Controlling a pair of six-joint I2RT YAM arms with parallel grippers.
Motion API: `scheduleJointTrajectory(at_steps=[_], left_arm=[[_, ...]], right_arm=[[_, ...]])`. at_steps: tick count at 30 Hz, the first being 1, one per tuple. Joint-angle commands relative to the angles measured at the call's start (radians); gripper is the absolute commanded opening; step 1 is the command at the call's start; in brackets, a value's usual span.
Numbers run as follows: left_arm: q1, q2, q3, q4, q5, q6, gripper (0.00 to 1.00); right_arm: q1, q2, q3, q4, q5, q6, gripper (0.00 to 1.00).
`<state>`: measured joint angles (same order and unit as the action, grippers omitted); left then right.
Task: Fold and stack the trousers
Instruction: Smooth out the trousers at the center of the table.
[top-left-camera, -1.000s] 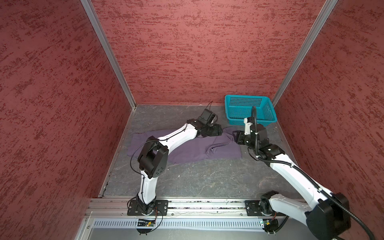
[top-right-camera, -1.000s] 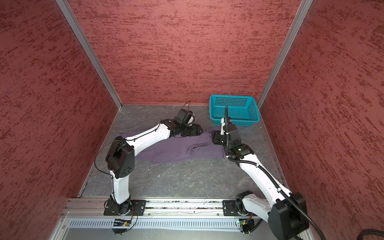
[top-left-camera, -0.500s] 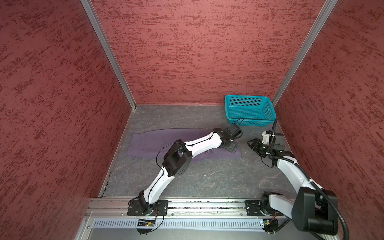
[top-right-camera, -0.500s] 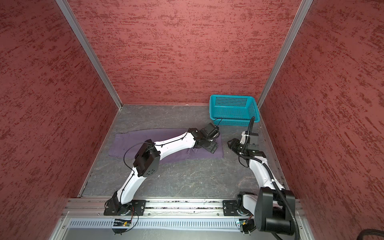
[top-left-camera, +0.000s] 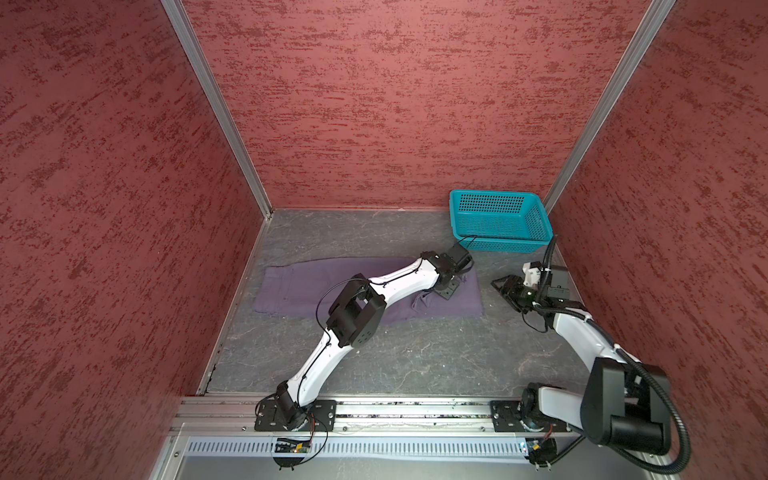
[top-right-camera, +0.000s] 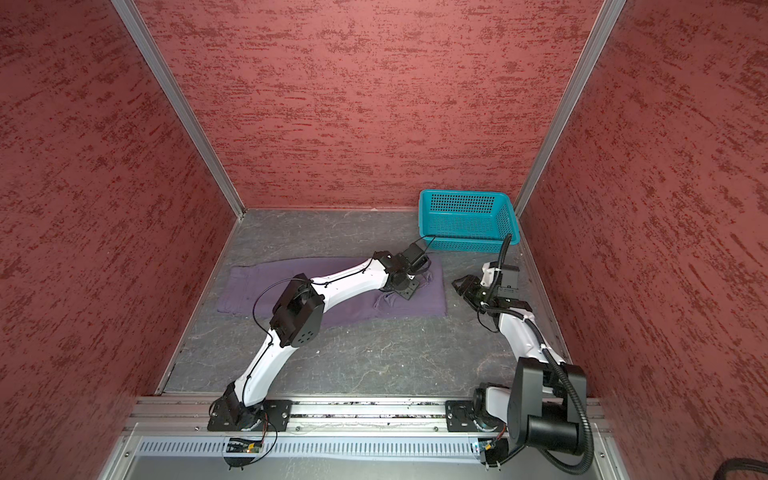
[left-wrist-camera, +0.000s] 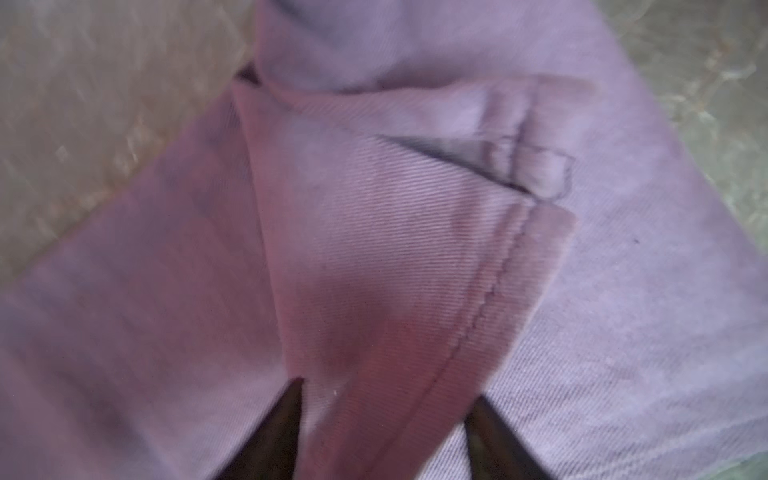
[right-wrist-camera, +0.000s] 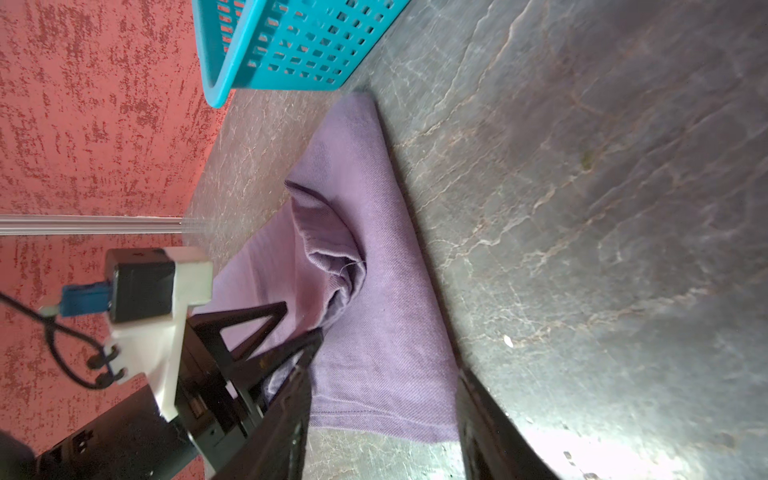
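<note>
Left arm (top-left-camera: 399, 282) stretched far forward, wrist bent down; left tool (top-left-camera: 446, 292) low, fingers (left-wrist-camera: 274, 432) partly apart. Right arm (top-left-camera: 582, 334) bent; right tool (top-left-camera: 500, 286) aimed leftward, spread, empty.

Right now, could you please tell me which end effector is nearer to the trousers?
Left. The left end effector is on the trousers, straddling a raised fold; the right end effector hangs beyond their end, over the table.

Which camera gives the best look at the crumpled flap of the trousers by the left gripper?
The left wrist view: the stitched flap of the trousers fills the frame, between the left gripper's fingertips. The right wrist view shows it side-on as a bunched ridge. In both top views it is only a small wrinkle.
</note>
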<state>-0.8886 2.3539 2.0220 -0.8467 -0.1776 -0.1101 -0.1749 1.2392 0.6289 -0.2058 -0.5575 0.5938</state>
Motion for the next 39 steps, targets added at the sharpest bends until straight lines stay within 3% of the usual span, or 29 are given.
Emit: scheduleJointTrajectory(at_steps=[1,9,17,23,30,39], left_arm=[[0.023,0.012,0.015,0.001,0.075,-0.01,0.4],[0.106,-0.064,-0.034,0.043,0.283,-0.104,0.0],[0.283,-0.305,-0.362,0.313,0.597,-0.372,0.0],[0.405,-0.433,-0.662,0.567,0.7,-0.575,0.0],[0.471,-0.44,-0.843,0.712,0.744,-0.686,0.0],[0.508,-0.506,-0.866,0.663,0.711,-0.669,0.0]], right_arm=[[-0.01,0.005,-0.008,0.033,-0.016,0.007,0.56],[-0.014,0.024,-0.021,0.051,-0.007,0.024,0.57],[-0.015,0.034,-0.022,0.061,-0.013,0.04,0.56],[-0.015,0.042,-0.017,0.067,-0.022,0.047,0.56],[-0.015,0.039,-0.007,0.056,-0.027,0.043,0.56],[-0.014,0.037,-0.023,0.066,-0.033,0.043,0.56]])
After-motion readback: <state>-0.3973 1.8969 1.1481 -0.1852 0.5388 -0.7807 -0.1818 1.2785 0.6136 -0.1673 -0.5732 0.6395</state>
